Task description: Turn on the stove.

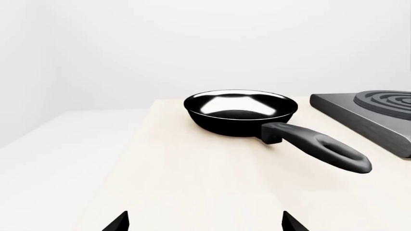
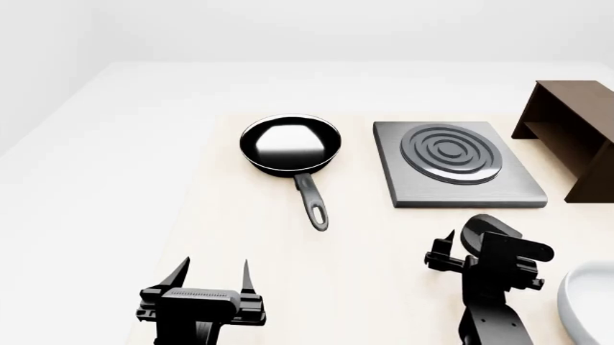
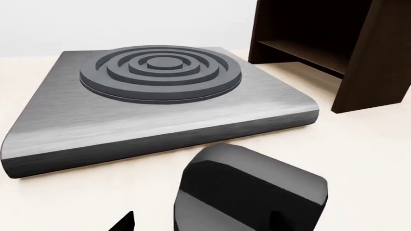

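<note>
The stove [image 2: 459, 167] is set flat toward the far right of the desk [image 2: 364, 251], its ring burner [image 2: 451, 152] dark, so it is judged to be off. Just in front of its near edge a black knob [image 3: 247, 192] is seen close to the right gripper [image 2: 443, 253], which is held low beside it, presumably so that the knob can be worked. The right jaws are mostly hidden by the knob and the arm, so whether they are parted cannot be told. The left gripper [image 2: 213, 274] is held idle above the near left of the desk, its jaws spread wide with nothing between them.

A pan [image 2: 290, 146] is laid left of the stove, well apart, handle toward the robot. A brown box [image 2: 571, 129] is stood just beyond the stove's right side.

The desk is pale, smooth wood; plain white floor and walls are seen around it.
</note>
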You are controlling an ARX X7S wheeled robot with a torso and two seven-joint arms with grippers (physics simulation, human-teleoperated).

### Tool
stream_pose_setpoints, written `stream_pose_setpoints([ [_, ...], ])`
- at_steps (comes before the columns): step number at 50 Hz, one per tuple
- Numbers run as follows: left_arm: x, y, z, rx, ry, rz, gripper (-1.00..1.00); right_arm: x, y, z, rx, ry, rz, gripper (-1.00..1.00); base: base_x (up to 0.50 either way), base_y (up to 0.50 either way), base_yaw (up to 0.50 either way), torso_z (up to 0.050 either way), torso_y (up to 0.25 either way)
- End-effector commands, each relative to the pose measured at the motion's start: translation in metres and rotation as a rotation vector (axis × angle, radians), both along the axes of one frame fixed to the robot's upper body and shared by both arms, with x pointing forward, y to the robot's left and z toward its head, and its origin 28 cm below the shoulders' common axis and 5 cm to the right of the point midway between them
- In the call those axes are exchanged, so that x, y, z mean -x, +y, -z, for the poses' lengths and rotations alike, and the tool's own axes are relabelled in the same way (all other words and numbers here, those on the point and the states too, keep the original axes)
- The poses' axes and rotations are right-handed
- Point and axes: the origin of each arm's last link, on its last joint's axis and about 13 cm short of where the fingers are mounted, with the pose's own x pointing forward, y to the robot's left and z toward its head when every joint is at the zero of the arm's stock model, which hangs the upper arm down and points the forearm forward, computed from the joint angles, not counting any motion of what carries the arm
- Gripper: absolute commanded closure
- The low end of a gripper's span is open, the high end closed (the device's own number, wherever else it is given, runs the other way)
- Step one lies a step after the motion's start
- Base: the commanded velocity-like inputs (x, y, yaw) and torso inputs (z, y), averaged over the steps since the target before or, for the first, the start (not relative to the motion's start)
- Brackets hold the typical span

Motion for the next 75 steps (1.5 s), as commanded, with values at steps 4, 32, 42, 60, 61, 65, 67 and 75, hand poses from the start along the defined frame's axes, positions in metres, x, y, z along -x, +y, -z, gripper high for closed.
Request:
stream_pose_setpoints([
  [4,0.0,0.0,0.0,-0.002,0.001,0.001,-1.0,-0.006,-0.004,-0.006,0.012,-0.011,0.011,-1.0,0.0,0.0,0.0,0.0,0.0],
  [32,0.001,-0.002,0.0,-0.003,0.001,0.007,-1.0,-0.012,-0.006,-0.011,0.022,-0.022,0.02,-1.0,0.0,0.0,0.0,0.0,0.001],
  [42,0.002,-0.002,-0.002,-0.002,-0.005,0.01,-1.0,-0.016,-0.005,-0.011,0.017,-0.027,0.019,-1.0,0.0,0.0,0.0,0.0,0.0],
  [60,0.002,-0.002,-0.001,-0.004,-0.005,0.011,-1.0,-0.02,-0.005,-0.01,0.019,-0.028,0.018,-1.0,0.0,0.0,0.0,0.0,0.0],
  [61,0.002,-0.002,0.0,-0.003,-0.005,0.011,-1.0,-0.02,-0.004,-0.01,0.019,-0.027,0.018,-1.0,0.0,0.0,0.0,0.0,0.0],
  [65,0.003,-0.002,-0.001,-0.003,-0.007,0.011,-1.0,-0.02,-0.004,-0.011,0.019,-0.028,0.018,-1.0,0.0,0.0,0.0,0.0,0.0],
  [67,0.002,-0.002,-0.001,-0.003,-0.007,0.01,-1.0,-0.019,-0.004,-0.011,0.022,-0.029,0.018,-1.0,0.0,0.0,0.0,0.0,0.0],
  [75,0.002,-0.001,-0.002,-0.003,-0.008,0.008,-1.0,0.003,0.011,-0.042,0.063,-0.137,-0.034,-1.0,0.0,0.0,0.0,0.0,0.0],
])
